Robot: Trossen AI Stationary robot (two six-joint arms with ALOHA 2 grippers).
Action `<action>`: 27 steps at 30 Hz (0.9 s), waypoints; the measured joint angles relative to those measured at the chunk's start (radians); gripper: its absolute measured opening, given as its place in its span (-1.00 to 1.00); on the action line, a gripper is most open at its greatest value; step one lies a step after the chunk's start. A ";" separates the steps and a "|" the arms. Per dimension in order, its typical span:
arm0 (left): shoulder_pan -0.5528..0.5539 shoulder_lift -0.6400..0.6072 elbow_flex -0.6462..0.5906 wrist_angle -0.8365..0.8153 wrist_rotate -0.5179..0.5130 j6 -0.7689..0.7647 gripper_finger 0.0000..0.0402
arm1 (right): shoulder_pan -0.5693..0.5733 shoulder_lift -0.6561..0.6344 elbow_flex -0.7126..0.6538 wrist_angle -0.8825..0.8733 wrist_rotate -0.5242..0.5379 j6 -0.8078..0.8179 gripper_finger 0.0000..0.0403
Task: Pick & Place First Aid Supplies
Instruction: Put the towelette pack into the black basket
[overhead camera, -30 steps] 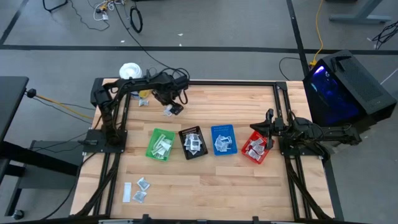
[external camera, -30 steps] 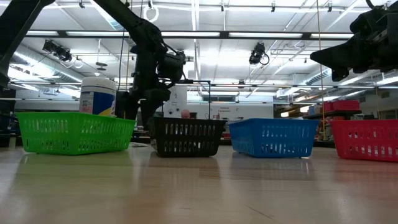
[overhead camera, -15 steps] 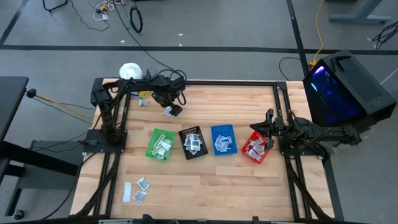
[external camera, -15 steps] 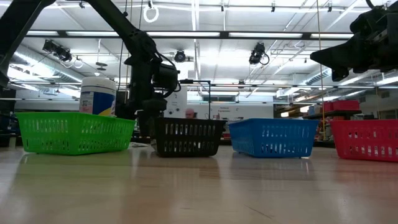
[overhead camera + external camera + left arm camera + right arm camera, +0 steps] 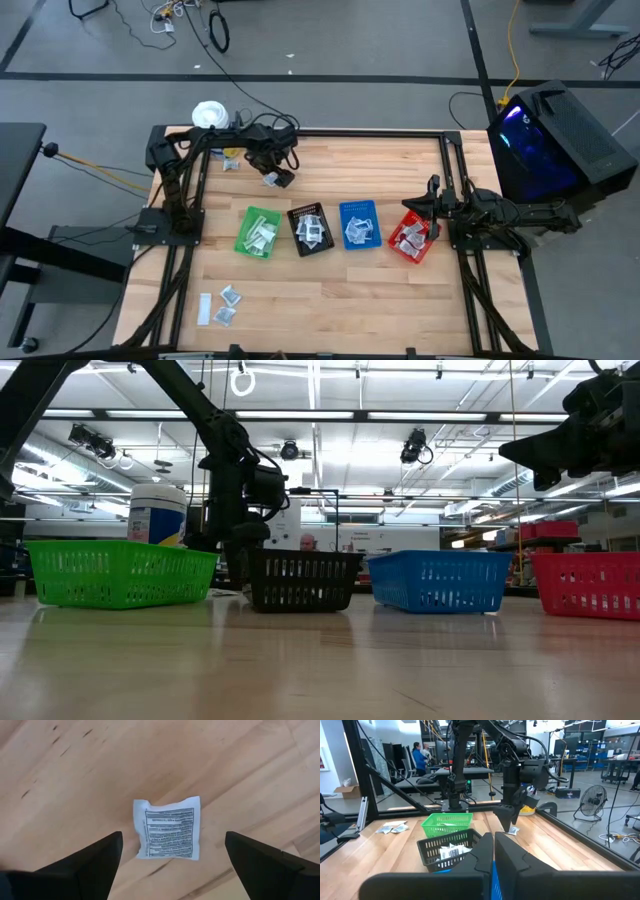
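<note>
A white printed sachet (image 5: 169,834) lies flat on the wooden table (image 5: 330,165) at the far left. My left gripper (image 5: 172,839) hangs over it pointing down, open. One finger (image 5: 95,865) stands on each side of the sachet, apart from it. The high view shows this gripper (image 5: 273,178) beyond the black bin (image 5: 310,229). The right wrist view shows it (image 5: 509,822) just above the sachet (image 5: 514,830). My right gripper (image 5: 493,847) is shut and waits level at the table's right side (image 5: 432,197), touching nothing.
Green (image 5: 259,232), black, blue (image 5: 359,224) and red (image 5: 413,237) bins stand in a row mid-table, each holding sachets. More sachets lie near the front left (image 5: 225,300) and far left (image 5: 231,163). A white tub (image 5: 209,113) stands at the far left corner.
My left gripper has come down over the sachet. It has stayed open. The sachet has not moved.
</note>
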 joint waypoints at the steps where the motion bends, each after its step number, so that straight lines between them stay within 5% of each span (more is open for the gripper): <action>1: 0.001 0.003 0.000 0.000 0.000 -0.003 0.79 | 0.000 0.000 0.000 0.000 0.000 0.000 -0.89; 14: 0.002 0.042 0.000 0.006 0.003 -0.007 0.74 | 0.000 0.000 0.000 0.000 0.000 0.000 -0.89; 27: 0.000 0.042 0.000 0.006 0.004 -0.029 -0.14 | 0.000 0.000 0.000 0.000 0.000 0.000 -0.89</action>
